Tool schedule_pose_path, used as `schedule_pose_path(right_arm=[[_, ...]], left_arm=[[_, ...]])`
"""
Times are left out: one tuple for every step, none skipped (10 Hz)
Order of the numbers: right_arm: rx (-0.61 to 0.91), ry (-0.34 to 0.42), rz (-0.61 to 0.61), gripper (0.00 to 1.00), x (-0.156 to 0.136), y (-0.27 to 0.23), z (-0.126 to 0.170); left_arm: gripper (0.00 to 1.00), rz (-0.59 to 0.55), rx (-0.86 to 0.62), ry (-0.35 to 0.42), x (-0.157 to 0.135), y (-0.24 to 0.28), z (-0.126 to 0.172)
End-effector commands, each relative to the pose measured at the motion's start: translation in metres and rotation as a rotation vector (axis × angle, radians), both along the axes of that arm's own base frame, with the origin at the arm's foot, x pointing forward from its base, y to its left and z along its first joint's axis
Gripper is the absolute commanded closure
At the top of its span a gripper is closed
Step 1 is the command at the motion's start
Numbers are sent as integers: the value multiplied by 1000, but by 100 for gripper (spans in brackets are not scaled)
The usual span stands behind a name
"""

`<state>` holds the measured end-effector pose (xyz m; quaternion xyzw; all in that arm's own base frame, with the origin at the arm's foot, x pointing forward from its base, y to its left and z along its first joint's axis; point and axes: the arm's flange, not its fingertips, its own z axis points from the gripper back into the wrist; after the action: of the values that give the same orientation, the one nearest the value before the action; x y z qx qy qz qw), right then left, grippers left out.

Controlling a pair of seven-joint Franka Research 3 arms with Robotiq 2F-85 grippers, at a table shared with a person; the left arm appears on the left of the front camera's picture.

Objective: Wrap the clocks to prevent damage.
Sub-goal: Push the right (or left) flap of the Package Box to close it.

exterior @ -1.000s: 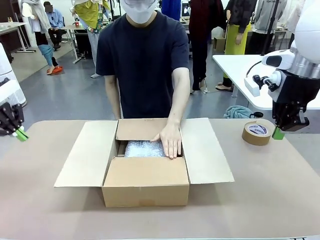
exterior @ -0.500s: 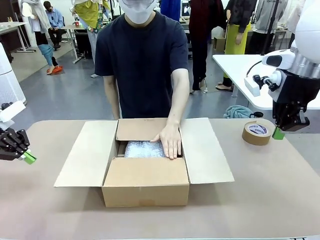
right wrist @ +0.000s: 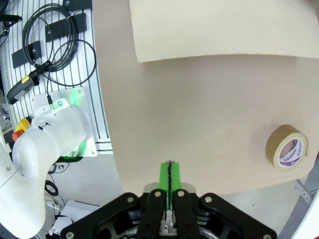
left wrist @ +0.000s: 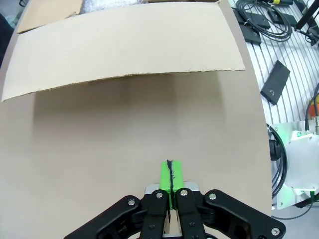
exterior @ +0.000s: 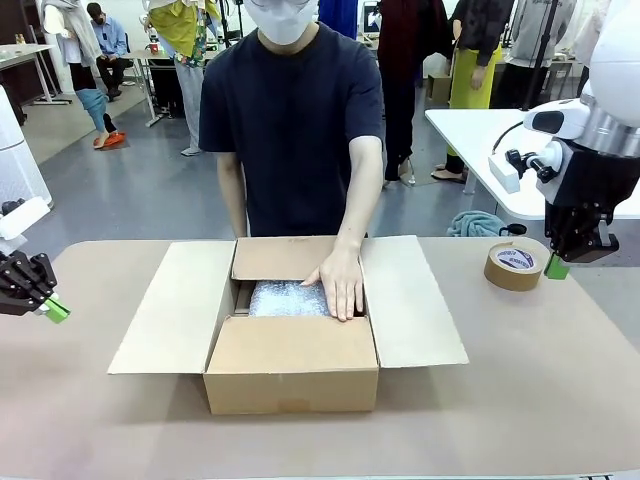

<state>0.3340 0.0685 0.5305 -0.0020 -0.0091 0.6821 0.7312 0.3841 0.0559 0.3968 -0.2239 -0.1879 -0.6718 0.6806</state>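
Cardboard box (exterior: 290,390): in the front view, it is sitting at the middle of the table (exterior: 520,400), its side flaps spreading out left and right and its near flap lying flat over the front of the opening.
Bubble-wrapped bundle (exterior: 285,298): is lying inside the box, showing through the gap between the near and far flaps; silvery-clear, bumpy wrap is covering it all over, so whatever is under the wrap is hiding from sight.
Person's hand (exterior: 341,282): is resting palm-down on the right part of the bundle, reaching in from the table's far edge.
Tape roll (exterior: 514,266): brown, is lying flat near the table's right edge, well apart from the box.
Left gripper (exterior: 55,310): is hovering at the table's left edge, well clear of the box.
Right gripper (exterior: 556,267): is hanging just beside the tape roll, at its right.
Left wrist view: green pads are pressing together with nothing between them, pointing across bare table at the box's left flap (left wrist: 124,45).
Right wrist view: pads are likewise meeting on nothing above the table's edge, with the tape roll lying off to the picture's right and the box's right flap (right wrist: 224,27) spreading along the top.
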Motion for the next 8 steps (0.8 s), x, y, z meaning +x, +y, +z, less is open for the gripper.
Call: schedule_pose_path(right_arm=[[9, 3, -1, 99, 0, 0, 0], [9, 3, -1, 99, 0, 0, 0], [9, 3, -1, 99, 0, 0, 0], [9, 3, -1, 99, 0, 0, 0], [9, 3, -1, 99, 0, 0, 0], [9, 3, -1, 99, 0, 0, 0], [9, 3, -1, 99, 0, 0, 0], [9, 3, -1, 99, 0, 0, 0]], left_arm=[[100, -4, -13, -18, 2, 1, -2], [100, 0, 0, 0, 0, 0, 0], [100, 0, -37, 15, 10, -1, -18], [100, 61, -96, 46, 20, -2, -30], [100, 66, -148, 56, 29, -1, -37], [100, 68, -200, 36, 33, 1, -45], [100, 88, -237, 27, 35, 0, -51], [100, 102, -264, 26, 40, 0, -54]])
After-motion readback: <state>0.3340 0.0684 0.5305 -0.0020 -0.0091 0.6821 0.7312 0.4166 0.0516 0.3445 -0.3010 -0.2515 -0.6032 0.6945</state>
